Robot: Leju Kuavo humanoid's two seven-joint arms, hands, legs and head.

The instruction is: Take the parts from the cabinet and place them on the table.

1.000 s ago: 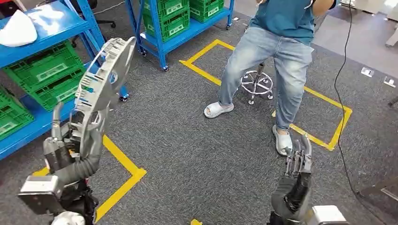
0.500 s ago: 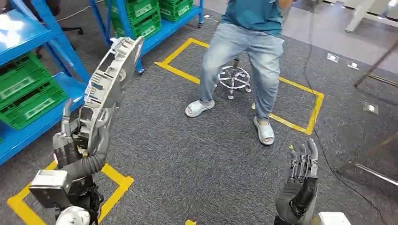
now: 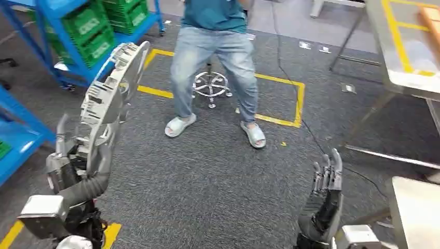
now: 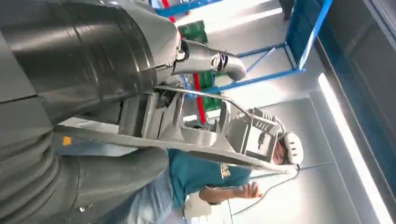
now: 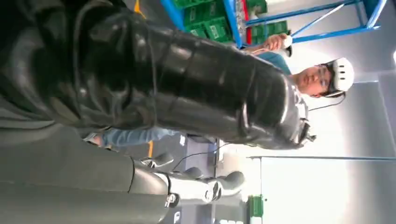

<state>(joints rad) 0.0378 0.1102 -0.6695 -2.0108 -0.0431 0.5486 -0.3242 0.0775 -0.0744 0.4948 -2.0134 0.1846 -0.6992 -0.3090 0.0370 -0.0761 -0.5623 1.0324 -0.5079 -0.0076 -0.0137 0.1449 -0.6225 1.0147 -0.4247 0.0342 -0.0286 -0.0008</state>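
The whole scene has swung since a second ago, bringing a table into sight at right. The left hand grips the grey part, upright above it; the right hand seems empty, fingers straight and close together.

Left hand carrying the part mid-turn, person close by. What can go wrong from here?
1. The tall grey part stands well above the left hand, gripped only at its lower end; it may tip or slip while walking.
2. The person sits just ahead, so the part could brush them.
3. The table has splayed legs that could snag a step.
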